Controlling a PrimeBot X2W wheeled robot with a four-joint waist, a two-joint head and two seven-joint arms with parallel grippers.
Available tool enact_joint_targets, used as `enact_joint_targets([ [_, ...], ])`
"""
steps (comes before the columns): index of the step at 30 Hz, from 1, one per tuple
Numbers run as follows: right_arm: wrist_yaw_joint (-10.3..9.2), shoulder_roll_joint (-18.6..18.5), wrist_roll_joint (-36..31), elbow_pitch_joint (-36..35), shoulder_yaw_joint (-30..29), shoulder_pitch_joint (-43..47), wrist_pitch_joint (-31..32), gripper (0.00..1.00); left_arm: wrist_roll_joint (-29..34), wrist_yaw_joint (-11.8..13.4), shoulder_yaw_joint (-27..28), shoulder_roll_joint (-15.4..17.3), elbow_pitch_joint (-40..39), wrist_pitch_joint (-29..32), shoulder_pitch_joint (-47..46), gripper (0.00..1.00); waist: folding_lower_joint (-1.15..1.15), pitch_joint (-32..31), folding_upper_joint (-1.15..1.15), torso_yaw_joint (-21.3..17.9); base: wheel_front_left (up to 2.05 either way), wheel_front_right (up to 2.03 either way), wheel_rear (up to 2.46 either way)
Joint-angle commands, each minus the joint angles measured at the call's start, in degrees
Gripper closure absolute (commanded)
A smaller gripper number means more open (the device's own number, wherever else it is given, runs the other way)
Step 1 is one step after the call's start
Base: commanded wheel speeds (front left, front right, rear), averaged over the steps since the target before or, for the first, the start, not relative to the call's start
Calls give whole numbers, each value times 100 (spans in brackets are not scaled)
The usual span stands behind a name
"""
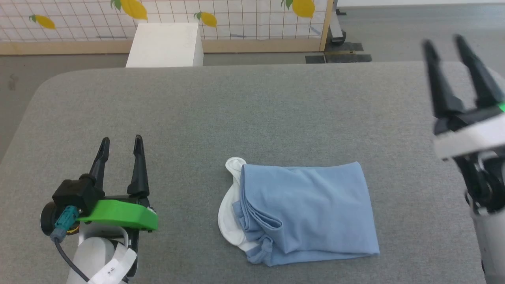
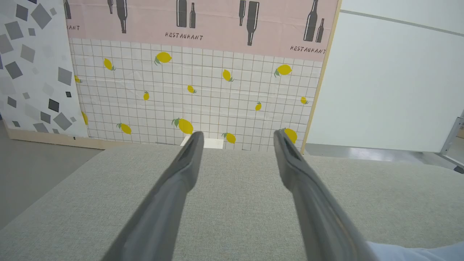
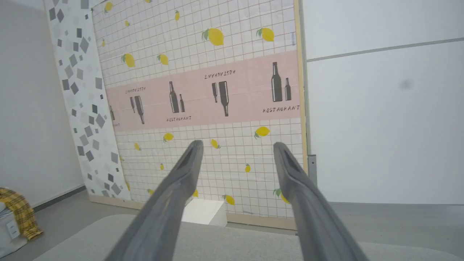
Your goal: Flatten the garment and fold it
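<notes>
The left claw (image 1: pixel 122 139) sits at the lower left of the head view, over the grey worktop (image 1: pixel 252 102). Its two dark fingers are spread wide with nothing between them. The right claw (image 1: pixel 444 40) stands at the upper right edge, likewise spread and empty. The garment (image 1: pixel 311 209) lies at lower centre, apart from both claws. It is folded into a rough light blue rectangle, with white collar showing at its left side.

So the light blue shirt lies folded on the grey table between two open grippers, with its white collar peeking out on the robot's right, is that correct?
Not quite: the head view shows the white collar peeking out of the shirt on the robot's left; the rest holds.
</notes>
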Motion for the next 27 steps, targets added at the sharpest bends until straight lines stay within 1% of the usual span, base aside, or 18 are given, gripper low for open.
enact_joint_targets([
  [1, -8, 51, -167, 10, -204, 293, -264, 0, 79, -20, 16, -19, 7, -26, 105, 0, 0, -79, 0, -40, 0, 0, 0],
  [5, -8, 299, -593, 82, -907, 1007, -878, 0, 125, 15, 20, -66, 12, -26, 157, 0, 0, -137, 0, -30, 0, 0, 0],
  [10, -8, 659, -955, 137, -1440, 1774, -1121, 0, 160, 53, 28, -119, 48, -26, 212, 0, 0, -156, 0, -4, 0, 0, 0],
  [18, -8, 991, -1358, 265, -1508, 2456, -1182, 0, 285, 118, -18, -159, 322, -26, 253, 0, 0, -187, 0, 24, 0, 0, 0],
  [27, -8, 1001, -1606, 592, -1468, 2491, -1188, 0, 429, 186, -117, -105, 778, -26, 158, 0, 0, -142, 0, 51, 0, 0, 0],
])
